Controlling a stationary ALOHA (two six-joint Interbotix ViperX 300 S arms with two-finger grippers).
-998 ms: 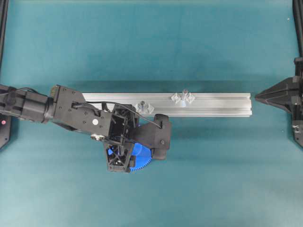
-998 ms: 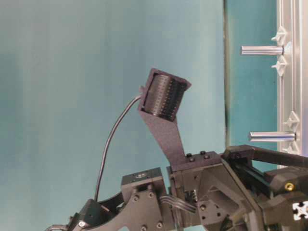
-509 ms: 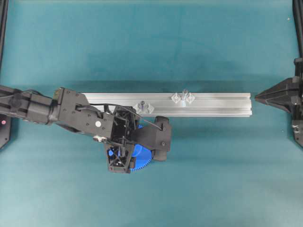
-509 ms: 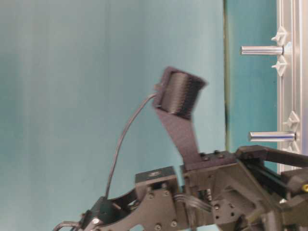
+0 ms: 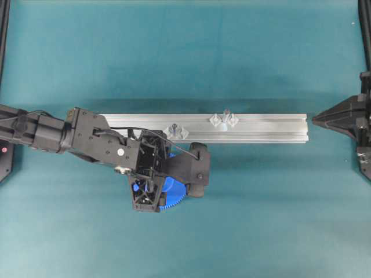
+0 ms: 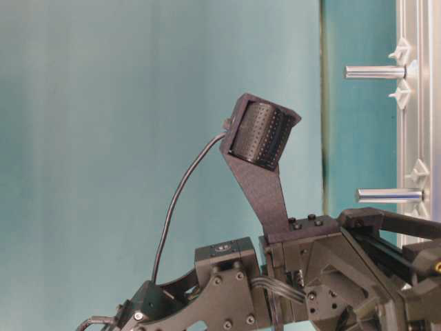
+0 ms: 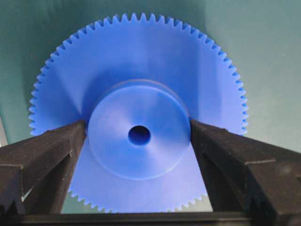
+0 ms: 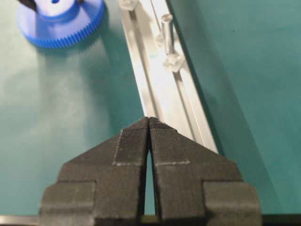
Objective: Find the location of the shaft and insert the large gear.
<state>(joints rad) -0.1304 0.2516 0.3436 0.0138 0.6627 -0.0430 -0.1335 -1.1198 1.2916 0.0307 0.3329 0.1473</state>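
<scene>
Teal cloth covers the whole table in the overhead view. A long silver rail lies across the middle. The left gripper hangs just below the rail's left part, and the large gear peeks out blue from under it. Two pins stand on the rail. The shaft is the thin pale one with clear diamond pieces beside it, up and to the right of the left gripper, a little way off. A pin of about the same length stands closer, just above that gripper. The right gripper points at the rail's right end from the far right edge.

From table level, the picture is turned sideways. The left arm's black parts fill the bottom, and both pins stick out from the rail at the right.

The left wrist view shows the gear flat on the cloth. Two black fingers are spread wide, one on each side of the round hub. They sit right at the hub's edges; I cannot tell if they touch it.

The right wrist view shows the right gripper's fingers pressed together, holding nothing. The rail runs away ahead of it, with the shaft farther along and the gear at the top left corner.
</scene>
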